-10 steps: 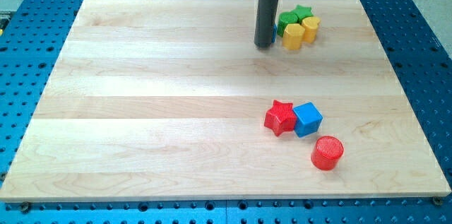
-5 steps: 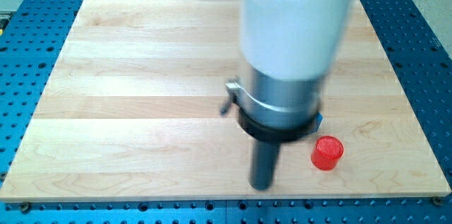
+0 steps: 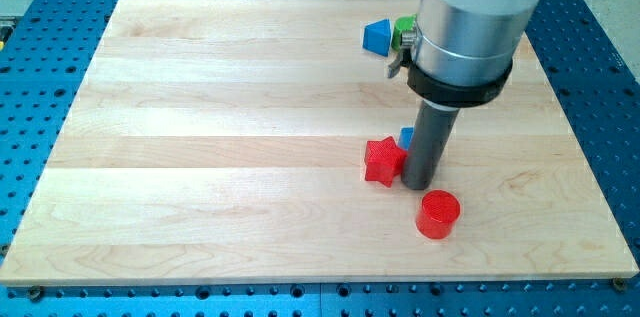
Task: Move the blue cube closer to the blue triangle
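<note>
The blue triangle (image 3: pixel 377 36) lies near the view's top, right of centre. The blue cube (image 3: pixel 406 138) is mostly hidden behind my rod; only a sliver shows at the rod's left side. My tip (image 3: pixel 417 185) rests on the board just below the blue cube and right next to the red star (image 3: pixel 382 160), which sits at the rod's left. The red cylinder (image 3: pixel 438 214) lies just below and right of the tip.
A green block (image 3: pixel 404 28) peeks out beside the blue triangle, mostly hidden by the arm's white and silver body (image 3: pixel 470 27). The wooden board (image 3: pixel 200 157) sits on a blue perforated table.
My tip has moved from the lower board up and right to the blue cube's near side. The red star and red cylinder sit a little further left than before. The blue triangle now shows.
</note>
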`<state>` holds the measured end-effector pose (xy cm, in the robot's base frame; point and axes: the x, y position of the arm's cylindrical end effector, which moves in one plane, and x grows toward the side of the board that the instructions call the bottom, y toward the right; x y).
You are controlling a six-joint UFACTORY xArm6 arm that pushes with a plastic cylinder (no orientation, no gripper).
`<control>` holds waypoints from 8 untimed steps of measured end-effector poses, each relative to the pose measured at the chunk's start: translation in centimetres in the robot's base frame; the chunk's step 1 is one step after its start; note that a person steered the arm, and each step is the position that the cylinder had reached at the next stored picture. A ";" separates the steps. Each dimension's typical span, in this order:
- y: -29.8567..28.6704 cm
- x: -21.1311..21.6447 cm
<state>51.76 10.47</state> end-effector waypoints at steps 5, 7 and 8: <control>4.9 -5.7; -2.3 -10.1; -1.4 -5.3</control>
<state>46.50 9.05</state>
